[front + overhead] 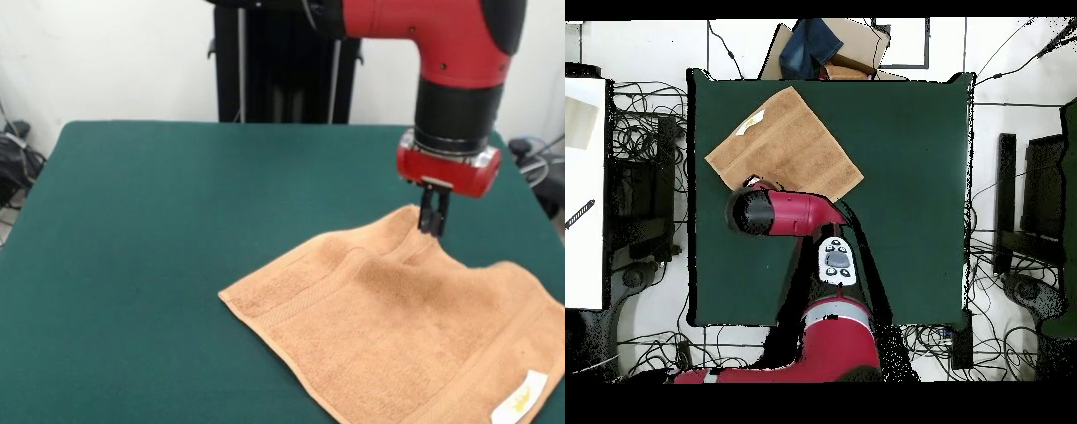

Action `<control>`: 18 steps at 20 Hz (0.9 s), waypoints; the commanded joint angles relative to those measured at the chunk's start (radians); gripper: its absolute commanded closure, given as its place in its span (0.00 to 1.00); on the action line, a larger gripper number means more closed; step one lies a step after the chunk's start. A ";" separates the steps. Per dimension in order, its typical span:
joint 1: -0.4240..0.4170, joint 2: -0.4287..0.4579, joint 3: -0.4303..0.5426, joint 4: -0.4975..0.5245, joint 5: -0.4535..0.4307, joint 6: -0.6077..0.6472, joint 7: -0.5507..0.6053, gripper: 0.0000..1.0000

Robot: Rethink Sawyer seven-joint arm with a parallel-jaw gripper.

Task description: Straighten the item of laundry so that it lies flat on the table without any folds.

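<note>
Pincer [433, 225] narrow, pinching the raised corner of the orange-tan terry towel [397, 336] at its 12 o'clock; dark green felt tabletop [159, 230] beneath.

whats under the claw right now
The claw comes down on the far corner of the orange towel, where the cloth rises in a small peak. The tips sit close together at that peak; whether they pinch cloth is not clear. Green table lies around.

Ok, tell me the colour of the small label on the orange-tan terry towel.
White label with yellow print, clearest in the front view.
</note>
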 commanded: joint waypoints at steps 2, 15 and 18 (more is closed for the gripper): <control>-0.005 0.020 0.113 0.082 -0.059 -0.023 0.020 1.00; -0.227 0.035 0.372 0.176 -0.082 -0.132 0.009 1.00; -0.272 0.050 0.417 0.178 -0.090 -0.130 0.001 1.00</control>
